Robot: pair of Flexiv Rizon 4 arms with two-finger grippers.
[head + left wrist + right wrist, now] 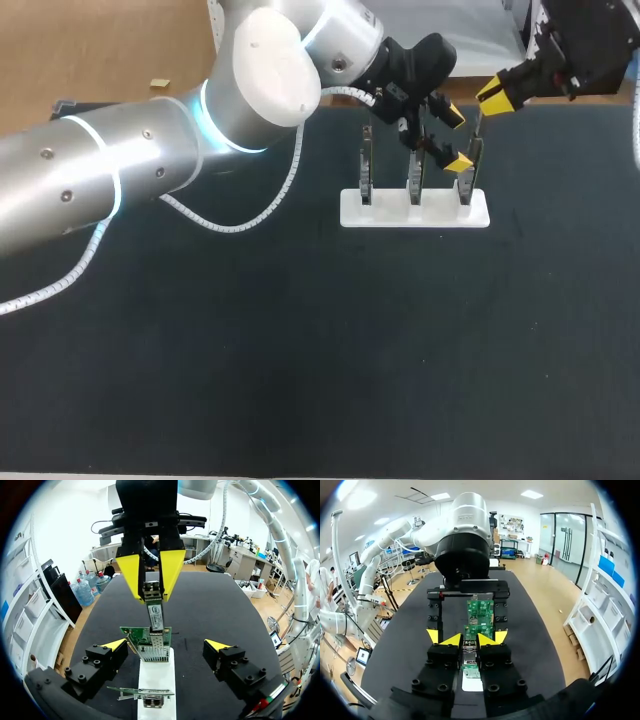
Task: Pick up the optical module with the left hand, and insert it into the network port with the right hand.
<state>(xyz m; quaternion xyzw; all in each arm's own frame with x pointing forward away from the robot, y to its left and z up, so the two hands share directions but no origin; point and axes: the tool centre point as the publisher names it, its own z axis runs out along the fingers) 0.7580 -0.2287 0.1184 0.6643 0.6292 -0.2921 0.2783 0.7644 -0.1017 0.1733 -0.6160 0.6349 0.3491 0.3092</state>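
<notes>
White-labelled optical module [155, 616] pinched by right end effector [152, 596], left end effector [166, 644] splayed.

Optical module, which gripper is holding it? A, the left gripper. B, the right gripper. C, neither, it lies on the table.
B: the right gripper clamps the optical module from both sides just above the green card, while the left gripper stands open.
</notes>
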